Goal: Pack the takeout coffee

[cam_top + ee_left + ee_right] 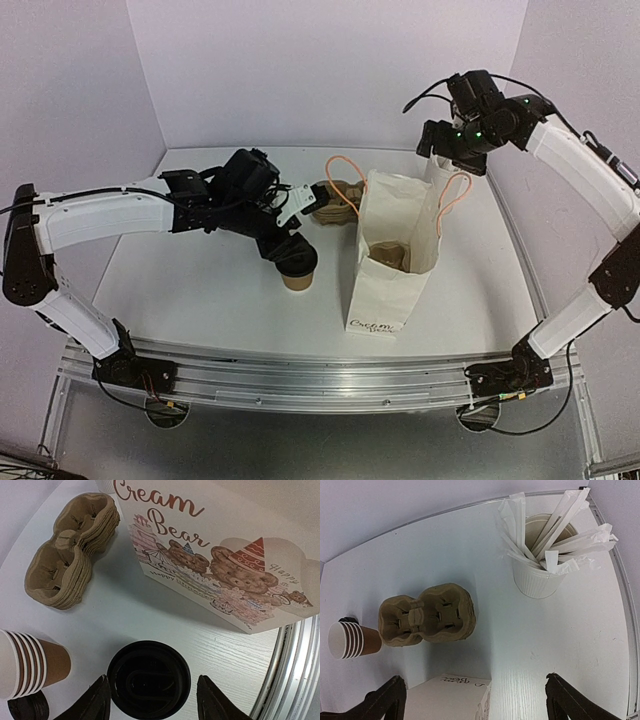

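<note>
1. Takeout coffee (297,270): a brown paper cup under a round black lid, standing upright on the table (200,290). In the top view it sits at 9 o'clock from the paper bag (380,295), near it but not touching.
2. Left gripper (152,677): poised directly over the coffee. The jaws are partly open and straddle the lid at 3 and 9 o'clock. A sliver of table shows beside one finger, so no grip is made yet.
3. Right gripper (474,677): jaws spread wide and holding nothing. It hangs high at 1 o'clock from the bag, and its camera looks down on the bag's rear edge.
4. Handling, judged: the cup is probably light, though the lid hides whether it is filled. The thin paper wall would dent under a hard squeeze. The glossy lid looks slippery and might pop off if it took the load.
5. Hold, judged: grip the wall just under the rolled rim, where the lid stiffens it. Use light pressure and keep the cup upright.
6. Bag: tall, narrow and open-topped, with a brown insert showing inside. It looks light, so a knock to its rim could tip it.
7. Surroundings: a stack of pulp carriers (335,200) at 11 o'clock from the bag. The left wrist view also shows lidless cups (30,662) and spare lids (27,707).
</note>
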Controlling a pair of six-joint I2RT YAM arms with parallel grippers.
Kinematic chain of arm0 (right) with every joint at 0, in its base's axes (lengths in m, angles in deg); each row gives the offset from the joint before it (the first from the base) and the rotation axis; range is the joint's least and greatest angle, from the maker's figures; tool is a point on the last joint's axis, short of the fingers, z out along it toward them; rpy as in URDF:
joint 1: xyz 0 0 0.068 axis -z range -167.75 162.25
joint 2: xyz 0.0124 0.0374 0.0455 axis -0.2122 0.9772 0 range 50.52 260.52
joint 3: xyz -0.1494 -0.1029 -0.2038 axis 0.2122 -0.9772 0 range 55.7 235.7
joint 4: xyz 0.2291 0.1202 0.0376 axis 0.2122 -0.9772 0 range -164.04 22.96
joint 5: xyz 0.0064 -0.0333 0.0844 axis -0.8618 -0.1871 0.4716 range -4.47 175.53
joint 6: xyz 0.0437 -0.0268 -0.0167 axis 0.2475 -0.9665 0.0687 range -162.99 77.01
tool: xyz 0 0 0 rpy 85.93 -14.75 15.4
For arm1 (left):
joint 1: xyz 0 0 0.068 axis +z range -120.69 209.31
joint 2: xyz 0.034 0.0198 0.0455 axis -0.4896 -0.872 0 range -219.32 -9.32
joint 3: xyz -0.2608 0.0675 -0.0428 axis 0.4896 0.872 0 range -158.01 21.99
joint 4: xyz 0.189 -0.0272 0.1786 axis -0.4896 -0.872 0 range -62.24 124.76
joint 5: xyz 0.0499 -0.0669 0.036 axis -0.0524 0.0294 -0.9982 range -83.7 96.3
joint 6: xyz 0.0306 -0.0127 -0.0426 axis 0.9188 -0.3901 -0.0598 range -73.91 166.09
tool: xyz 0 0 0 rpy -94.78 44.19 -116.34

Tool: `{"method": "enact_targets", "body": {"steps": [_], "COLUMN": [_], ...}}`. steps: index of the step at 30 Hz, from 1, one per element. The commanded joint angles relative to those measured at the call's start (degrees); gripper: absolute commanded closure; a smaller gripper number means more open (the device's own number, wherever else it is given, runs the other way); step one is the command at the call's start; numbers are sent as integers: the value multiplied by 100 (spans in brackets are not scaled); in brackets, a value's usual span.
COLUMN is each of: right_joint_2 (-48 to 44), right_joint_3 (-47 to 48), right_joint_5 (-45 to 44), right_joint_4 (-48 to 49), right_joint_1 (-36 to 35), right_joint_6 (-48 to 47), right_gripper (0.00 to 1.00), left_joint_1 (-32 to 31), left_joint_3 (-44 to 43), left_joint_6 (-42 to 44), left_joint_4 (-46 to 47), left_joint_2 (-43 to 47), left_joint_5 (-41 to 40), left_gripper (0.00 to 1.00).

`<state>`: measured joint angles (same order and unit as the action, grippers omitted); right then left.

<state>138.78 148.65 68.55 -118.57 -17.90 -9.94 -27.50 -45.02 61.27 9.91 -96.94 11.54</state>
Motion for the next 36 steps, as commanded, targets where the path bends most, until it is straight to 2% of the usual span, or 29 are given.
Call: {"method": "enact_targets", "body": {"steps": [1, 4, 6, 10, 16, 19, 28, 36], "right_joint_2": [-290, -382, -434, -570, -607, -589, -555, -577], "right_joint_3": [-229, -339, -392, -478, -468, -443, -480, -487], "right_joint_5": [87, 116, 133, 175, 225, 288, 354, 371], "right_joint_4": [-14, -15, -15, -15, -15, -15, -15, -15], "right_joint_1": [65, 75, 74, 79, 74, 78, 76, 74], "right_joint_6": [98, 172, 210, 260, 144, 69, 15, 25], "right_gripper": [8, 8, 8, 8, 8, 8, 8, 8], "left_joint_1": [-116, -120, -119, -100, 156, 358, 438, 425], "left_joint_3": [155, 267, 364, 471, 367, 244, 9, -1], "left_joint_6": [-144, -87, -7, 9, -499, -726, -384, -52], "left_joint_4": [378, 490, 588, 802, 763, 668, 316, 216], "left_joint_2": [-12, -10, 2, -55, -240, -352, -593, -711], "left_joint_5": [-194, -335, -362, -631, 0, 274, 1128, 812], "left_gripper": [34, 17, 14, 1, 1, 4, 10, 11]}}
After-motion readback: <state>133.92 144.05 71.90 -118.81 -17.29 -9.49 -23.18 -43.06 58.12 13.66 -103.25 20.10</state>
